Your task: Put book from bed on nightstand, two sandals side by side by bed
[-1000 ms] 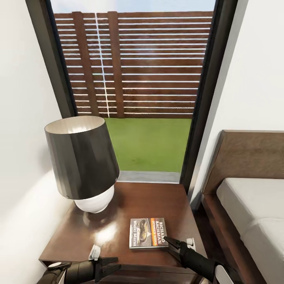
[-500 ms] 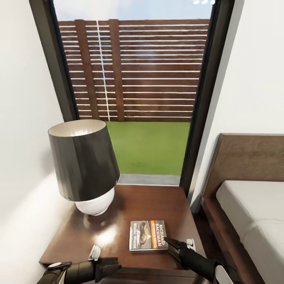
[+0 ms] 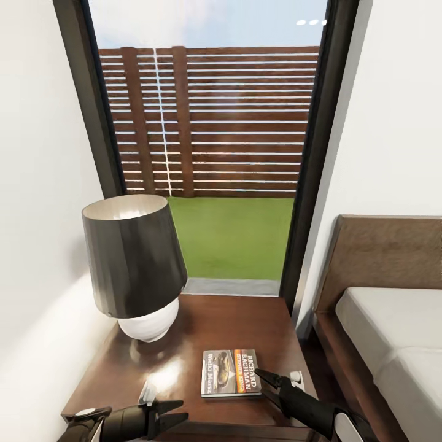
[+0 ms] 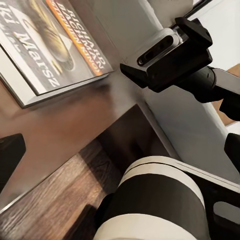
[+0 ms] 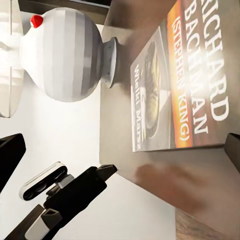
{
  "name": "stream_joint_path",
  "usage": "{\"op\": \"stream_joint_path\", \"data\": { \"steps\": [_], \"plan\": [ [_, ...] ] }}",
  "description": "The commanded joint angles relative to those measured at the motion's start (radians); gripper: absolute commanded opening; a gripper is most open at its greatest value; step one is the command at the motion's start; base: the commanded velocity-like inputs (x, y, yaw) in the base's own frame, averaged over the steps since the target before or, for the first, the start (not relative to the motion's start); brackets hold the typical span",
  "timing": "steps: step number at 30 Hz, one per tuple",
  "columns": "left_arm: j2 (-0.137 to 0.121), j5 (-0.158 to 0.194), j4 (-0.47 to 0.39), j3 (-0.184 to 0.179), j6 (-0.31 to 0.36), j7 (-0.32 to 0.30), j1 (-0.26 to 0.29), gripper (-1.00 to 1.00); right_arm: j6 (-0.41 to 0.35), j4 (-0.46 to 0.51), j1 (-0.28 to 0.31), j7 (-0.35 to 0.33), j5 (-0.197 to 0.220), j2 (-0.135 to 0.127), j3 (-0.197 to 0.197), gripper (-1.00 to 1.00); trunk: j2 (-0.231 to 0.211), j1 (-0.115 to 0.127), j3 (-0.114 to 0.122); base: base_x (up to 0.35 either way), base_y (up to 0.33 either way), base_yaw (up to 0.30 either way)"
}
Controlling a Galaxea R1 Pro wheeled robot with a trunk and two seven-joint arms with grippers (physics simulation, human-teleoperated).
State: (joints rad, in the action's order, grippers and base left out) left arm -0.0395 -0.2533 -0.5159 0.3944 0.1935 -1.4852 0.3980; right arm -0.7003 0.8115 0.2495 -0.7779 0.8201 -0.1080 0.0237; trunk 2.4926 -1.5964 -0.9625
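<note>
Nothing on the nightstand (image 3: 190,344) has shifted over the last second; the whole head view has slid downward, more sky showing above the fence, so it is the camera that moved. The book (image 3: 231,372) lies flat on the nightstand's glossy top, cover up, near the front edge and just ahead of the right gripper (image 3: 265,375).

The right gripper's jaws stand released, tips close beside the book's near corner and apart from it as far as the head view shows; the right wrist view shows the cover (image 5: 185,85) lying free between the spread fingers. The left gripper (image 3: 175,412) hovers at the front edge of the nightstand, jaws parted and empty, the book well ahead of it and to its right.

My judgement is that the book step is done and the sandals are still to do. The risk now lies in pulling away: the right fingertips are near enough to snag the thin paperback and drag it off the edge. The lamp (image 3: 135,264), well ahead of the left jaws, could be knocked if that arm swings wide.
</note>
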Motion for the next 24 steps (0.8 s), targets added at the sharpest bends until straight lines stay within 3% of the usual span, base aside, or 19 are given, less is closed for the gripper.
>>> {"op": "stream_joint_path", "data": {
  "steps": [1, 7, 24],
  "plan": [
    [0.001, -0.011, -0.001, 0.007, 0.011, -0.007, 0.001, 1.0, -0.005, 0.0, 0.0, 0.002, 0.008, -0.001, 0.002, 1.0, 0.0, 0.0, -0.001, 0.0, 0.0, 0.0],
    [0.001, -0.011, -0.001, 0.007, 0.011, -0.006, 0.001, 1.0, -0.005, 0.0, 0.0, 0.002, 0.008, -0.001, 0.002, 1.0, 0.0, 0.0, -0.001, 0.0, 0.0, 0.0],
    [0.001, -0.011, -0.001, 0.008, 0.011, -0.007, 0.001, 1.0, -0.002, 0.003, 0.0, 0.0, 0.008, -0.001, 0.004, 1.0, -0.119, 0.065, 0.052, 0.0, 0.0, 0.0]
  ]
}}
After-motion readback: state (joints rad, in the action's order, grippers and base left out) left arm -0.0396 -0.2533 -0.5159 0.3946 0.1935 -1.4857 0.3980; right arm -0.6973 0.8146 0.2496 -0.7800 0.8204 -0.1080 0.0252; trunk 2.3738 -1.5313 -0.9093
